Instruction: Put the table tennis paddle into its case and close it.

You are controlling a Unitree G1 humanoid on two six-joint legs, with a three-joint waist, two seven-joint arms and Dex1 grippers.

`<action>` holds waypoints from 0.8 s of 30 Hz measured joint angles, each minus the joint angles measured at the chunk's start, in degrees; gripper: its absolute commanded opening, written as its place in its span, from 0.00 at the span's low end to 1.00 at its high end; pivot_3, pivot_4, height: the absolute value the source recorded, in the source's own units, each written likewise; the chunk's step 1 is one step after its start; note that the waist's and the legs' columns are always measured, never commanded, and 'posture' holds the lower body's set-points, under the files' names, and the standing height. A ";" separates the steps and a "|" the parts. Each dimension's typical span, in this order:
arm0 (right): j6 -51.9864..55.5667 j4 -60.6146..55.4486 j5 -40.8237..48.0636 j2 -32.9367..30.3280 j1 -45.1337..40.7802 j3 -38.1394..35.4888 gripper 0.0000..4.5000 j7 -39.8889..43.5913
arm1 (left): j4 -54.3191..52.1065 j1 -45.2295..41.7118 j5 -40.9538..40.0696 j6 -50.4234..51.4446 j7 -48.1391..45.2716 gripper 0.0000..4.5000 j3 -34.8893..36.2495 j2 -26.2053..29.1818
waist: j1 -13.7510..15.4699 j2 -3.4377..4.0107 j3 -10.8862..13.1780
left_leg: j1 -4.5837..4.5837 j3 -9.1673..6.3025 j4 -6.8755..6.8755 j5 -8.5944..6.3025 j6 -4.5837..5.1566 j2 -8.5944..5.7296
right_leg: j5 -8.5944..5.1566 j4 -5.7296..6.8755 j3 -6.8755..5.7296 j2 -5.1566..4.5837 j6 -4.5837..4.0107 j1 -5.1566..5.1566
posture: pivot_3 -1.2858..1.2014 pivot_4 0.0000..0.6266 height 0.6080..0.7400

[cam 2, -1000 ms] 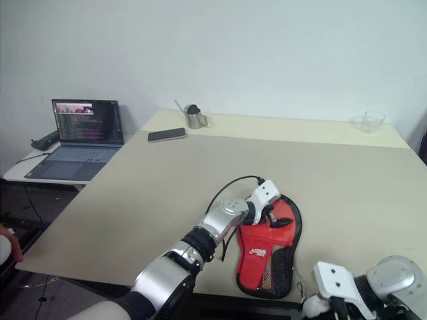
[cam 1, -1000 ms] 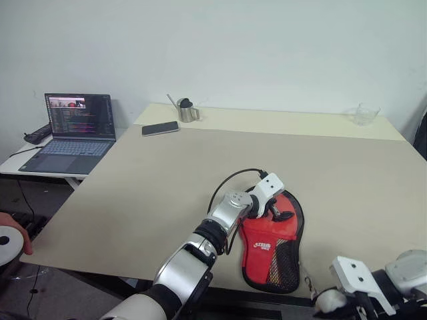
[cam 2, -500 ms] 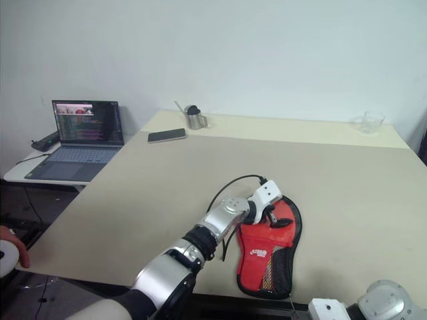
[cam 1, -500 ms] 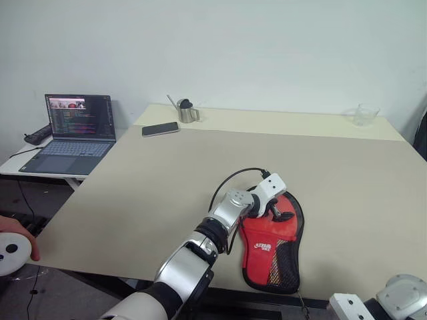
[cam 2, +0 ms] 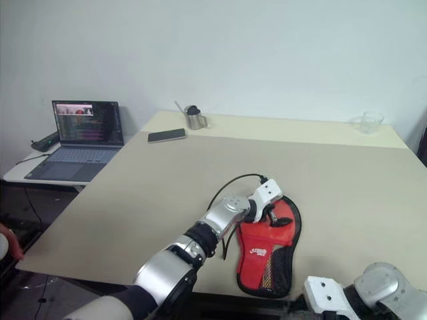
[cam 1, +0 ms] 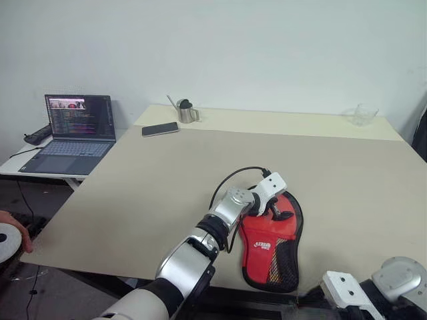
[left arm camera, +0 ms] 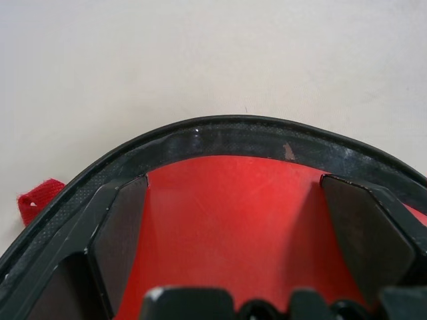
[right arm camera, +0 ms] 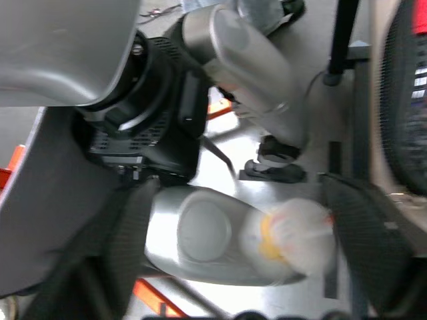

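Red-and-black case (cam 1: 272,248), one, which we count lying flat near the front edge of the single beige table (cam 1: 167,187); its white logo is too small to read. One left gripper (cam 1: 275,210), fingers spread, rests on the case's round end. One right gripper (right arm camera: 233,260) sits just off the table edge, fingers spread wide, empty. One laptop (cam 1: 73,133), one phone (cam 1: 160,129), one metal cup (cam 1: 187,111), one glass (cam 1: 365,114).

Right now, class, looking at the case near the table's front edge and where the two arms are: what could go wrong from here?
1. The case lies close to the table's front edge; a push from the left gripper, resting on its round end with jaws open, might slide it off.
2. The right gripper hangs open just off the table edge; moving it could knock the table or the case.
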 measured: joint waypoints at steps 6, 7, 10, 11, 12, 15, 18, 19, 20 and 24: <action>0.40 6.64 1.36 1.46 -9.51 -4.26 0.99 -0.42 | -0.02 0.71 -0.74 -2.26 -1.50 1.00 1.93 0.25 | -0.11 0.12 0.05 | -0.01 0.03 0.03 0.03 -0.06 0.00 | 0.01 0.05 0.04 0.00 -0.02 -0.06 | 0.52 0.24 1.00; 1.45 7.93 1.99 2.37 -13.57 -4.66 0.99 -1.05 | -0.82 1.27 -1.51 -2.30 -2.86 1.00 2.60 0.81 | -0.34 0.24 0.09 | 0.00 0.05 0.02 0.04 -0.07 0.01 | 0.01 0.07 0.06 0.01 -0.03 -0.08 | 0.52 0.24 1.00; 4.82 13.25 4.37 5.25 -25.89 -7.45 0.99 -3.34 | -5.88 3.06 -5.03 -0.36 -8.78 1.00 4.74 2.61 | -0.89 0.44 0.51 | -0.16 0.05 0.02 0.06 -0.09 0.02 | 0.21 0.09 0.05 0.02 -0.36 -0.24 | 0.52 0.24 1.00; 5.75 14.95 4.88 5.96 -29.00 -8.13 0.99 -4.04 | -8.28 3.55 -6.29 0.79 -10.75 1.00 4.86 3.55 | -1.16 0.45 0.57 | -0.28 0.04 0.02 0.07 -0.10 0.01 | 0.29 0.11 0.06 0.02 -0.49 -0.38 | 0.52 0.24 1.00; 6.41 17.04 4.98 6.74 -32.11 -8.00 0.99 -4.38 | -11.81 4.14 -7.84 2.45 -13.02 1.00 5.36 5.05 | -1.42 0.40 0.62 | -0.35 0.06 0.03 0.08 -0.11 0.01 | 0.29 0.11 0.07 0.02 -0.51 -0.47 | 0.52 0.24 1.00; 8.71 24.08 3.53 7.91 -39.82 -5.70 0.99 -4.28 | -25.16 5.09 -12.50 8.28 -19.31 1.00 7.25 11.59 | -1.78 0.44 0.68 | -1.11 0.16 0.11 0.10 -0.14 -0.01 | 0.30 0.17 0.18 0.02 -0.61 -1.34 | 0.52 0.24 1.00; 9.58 32.05 1.53 8.95 -44.35 -3.43 0.99 -2.80 | -37.10 6.76 -16.27 13.83 -23.38 1.00 9.37 18.90 | -1.99 0.46 0.68 | -1.24 0.31 0.00 0.09 -0.15 -0.04 | 0.31 0.13 0.36 0.00 -0.63 -1.61 | 0.52 0.24 1.00; 9.55 34.35 1.05 9.11 -45.52 -2.73 0.99 -1.93 | -40.37 7.71 -17.41 15.45 -24.43 1.00 10.01 21.45 | -2.08 0.49 0.70 | -1.27 0.34 -0.02 0.09 -0.15 -0.04 | 0.31 0.14 0.43 0.00 -0.63 -1.68 | 0.52 0.24 1.00; 9.37 36.21 0.67 9.34 -46.64 -2.18 0.99 -0.95 | -42.97 8.77 -18.21 16.86 -25.40 1.00 10.51 23.88 | -2.15 0.50 0.71 | -1.29 0.38 -0.03 0.09 -0.15 -0.05 | 0.30 0.13 0.46 0.01 -0.64 -1.74 | 0.52 0.24 1.00; 3.21 47.70 -1.81 9.26 -52.14 -0.97 0.99 4.98 | -56.24 18.89 -22.50 21.39 -30.29 1.00 14.30 38.85 | -3.07 0.71 0.84 | -1.30 0.53 -0.05 0.09 -0.15 -0.03 | 0.33 0.21 0.63 0.02 -0.69 -1.84 | 0.52 0.24 1.00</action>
